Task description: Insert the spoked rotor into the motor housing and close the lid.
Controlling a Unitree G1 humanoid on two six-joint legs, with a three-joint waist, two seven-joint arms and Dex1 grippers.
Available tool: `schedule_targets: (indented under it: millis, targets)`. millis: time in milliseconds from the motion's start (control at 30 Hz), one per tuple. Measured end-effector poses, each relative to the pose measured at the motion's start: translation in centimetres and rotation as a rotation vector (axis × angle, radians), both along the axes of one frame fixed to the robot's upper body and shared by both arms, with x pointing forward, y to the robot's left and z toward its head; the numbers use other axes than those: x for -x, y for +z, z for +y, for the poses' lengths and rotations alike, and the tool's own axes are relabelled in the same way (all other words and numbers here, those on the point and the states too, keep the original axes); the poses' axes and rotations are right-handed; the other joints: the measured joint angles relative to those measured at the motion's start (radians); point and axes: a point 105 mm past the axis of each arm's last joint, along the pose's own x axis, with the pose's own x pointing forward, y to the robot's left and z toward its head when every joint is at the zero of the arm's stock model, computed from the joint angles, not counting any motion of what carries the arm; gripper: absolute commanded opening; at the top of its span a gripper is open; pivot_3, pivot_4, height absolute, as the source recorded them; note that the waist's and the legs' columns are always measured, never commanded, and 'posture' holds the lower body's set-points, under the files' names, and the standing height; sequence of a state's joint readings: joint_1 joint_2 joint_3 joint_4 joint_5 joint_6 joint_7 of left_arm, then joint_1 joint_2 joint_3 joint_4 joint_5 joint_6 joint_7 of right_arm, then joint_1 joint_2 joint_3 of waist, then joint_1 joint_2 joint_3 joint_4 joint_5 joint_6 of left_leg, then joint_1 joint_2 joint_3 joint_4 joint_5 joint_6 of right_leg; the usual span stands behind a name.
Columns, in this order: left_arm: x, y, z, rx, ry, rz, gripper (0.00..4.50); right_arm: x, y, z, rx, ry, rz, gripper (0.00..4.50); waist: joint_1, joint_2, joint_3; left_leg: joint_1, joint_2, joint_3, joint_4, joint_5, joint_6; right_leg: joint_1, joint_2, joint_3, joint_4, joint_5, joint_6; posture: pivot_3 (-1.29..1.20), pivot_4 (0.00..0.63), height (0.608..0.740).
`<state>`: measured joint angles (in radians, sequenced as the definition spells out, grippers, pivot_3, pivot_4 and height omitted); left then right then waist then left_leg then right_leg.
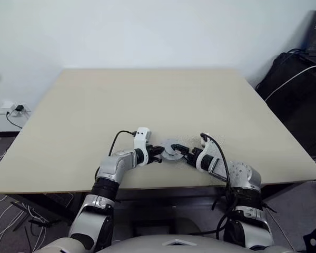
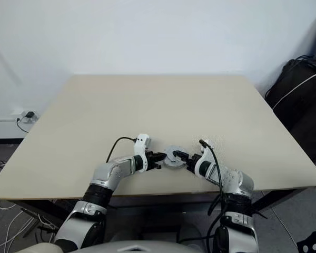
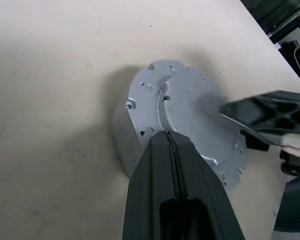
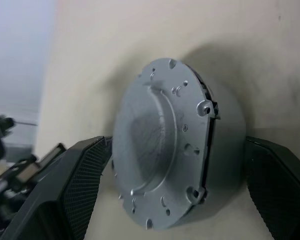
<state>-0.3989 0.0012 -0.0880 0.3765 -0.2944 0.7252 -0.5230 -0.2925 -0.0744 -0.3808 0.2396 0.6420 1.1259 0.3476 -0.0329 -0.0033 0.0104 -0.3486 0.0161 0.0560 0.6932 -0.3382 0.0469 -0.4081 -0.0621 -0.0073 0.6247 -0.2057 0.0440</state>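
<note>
A pale beige desk [image 1: 147, 105] stood before a white wall, and near its front edge sat the motor housing [image 4: 225, 145] with the silver lid [image 4: 157, 145] on top, smooth face with raised centre showing. The left gripper [image 3: 171, 142], jaws pressed together, rested its tip on the lid's face. The right gripper [image 4: 177, 192] straddled the assembly, jaws wide apart on either side, not visibly clamping it.

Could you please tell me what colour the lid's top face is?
Plain silver-grey metal: the lid, clearest in the right wrist view.
</note>
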Motion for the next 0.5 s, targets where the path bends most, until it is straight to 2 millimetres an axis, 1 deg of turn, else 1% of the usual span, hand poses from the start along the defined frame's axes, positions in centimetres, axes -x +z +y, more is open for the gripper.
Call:
schedule_targets:
  millis: [200, 500]
  targets:
    - [-0.1, 0.0, 0.2, -0.005, 0.006, -0.004, 0.0, 0.2, -0.2, 0.3, -0.097, -0.042, 0.021, 4.4, -0.004, 0.0, 0.0, 0.0, 0.0, 0.0, 0.0, 0.0, 0.0, 0.0, 0.0, 0.0, 0.0, 0.0, 0.0, 0.0, 0.0, 0.74]
    - [-0.1, -0.2, 0.6, -0.011, 0.019, -0.008, 0.0, 2.1, -0.2, 2.6, -0.202, 0.008, 0.055, 4.4, -0.004, 0.0, 0.0, 0.0, 0.0, 0.0, -0.001, 0.0, 0.0, -0.001, 0.0, 0.0, 0.0, 0.0, 0.0, 0.0, 0.0, 0.74]
